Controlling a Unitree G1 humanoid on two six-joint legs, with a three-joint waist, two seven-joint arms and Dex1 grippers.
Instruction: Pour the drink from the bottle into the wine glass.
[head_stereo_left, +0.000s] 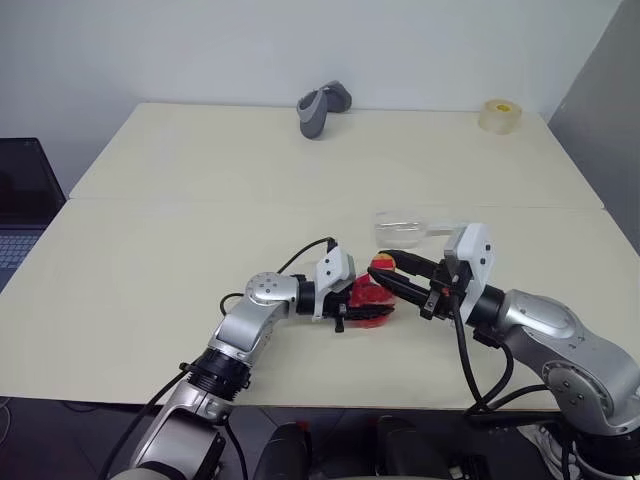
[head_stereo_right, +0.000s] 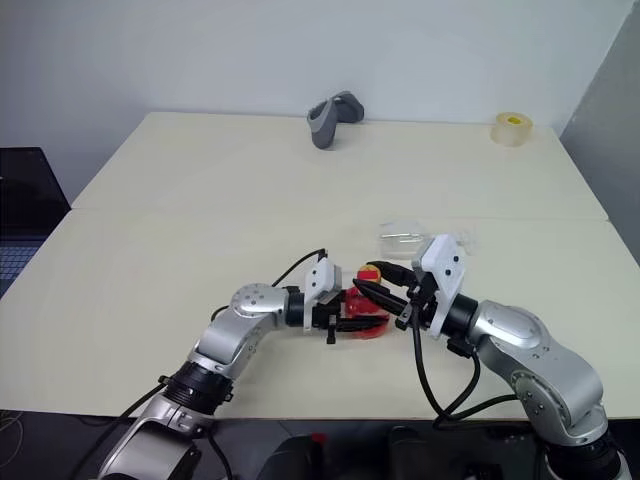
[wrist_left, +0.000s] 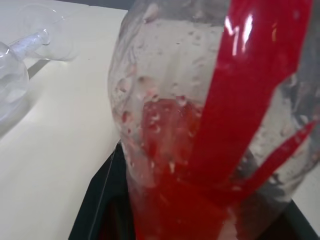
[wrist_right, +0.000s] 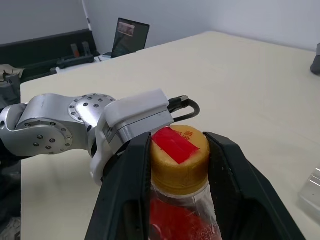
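The bottle is small and clear, with the red drink inside, and is held just above the near table. My left gripper is shut on its body from the left. My right gripper reaches in from the right, its black fingers pressed against both sides of the yellowish cap with its red band. The wine glass lies on its side on the table just behind the bottle, and its stem and foot are in the left wrist view.
A grey curved object and a roll of tape sit at the far edge of the back table. A laptop stands off the table's left side. A seam joins the two tabletops.
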